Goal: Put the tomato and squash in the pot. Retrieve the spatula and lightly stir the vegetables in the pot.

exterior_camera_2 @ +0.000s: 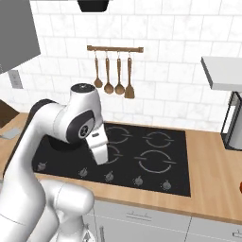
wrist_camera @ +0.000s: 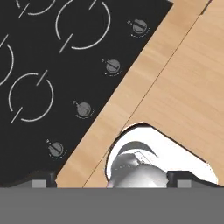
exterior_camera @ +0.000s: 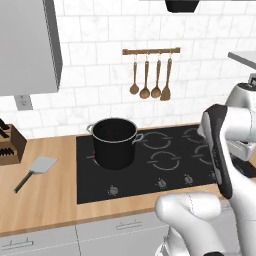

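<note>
Even, bright, rendered light falls from above with no glare, leaving only a soft shadow at the foot of the pot (exterior_camera: 114, 142) and under the spatula (exterior_camera: 36, 170) on the tabletop (exterior_camera: 45, 200), everything sharp, undistorted edges.

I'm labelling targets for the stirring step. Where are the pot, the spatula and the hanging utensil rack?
pot (exterior_camera: 114, 150): left base view, on its black side wall.
spatula (exterior_camera: 43, 164): left base view, on its flat grey blade.
utensil rack (exterior_camera: 151, 51): left base view, on the wooden rail.
</note>
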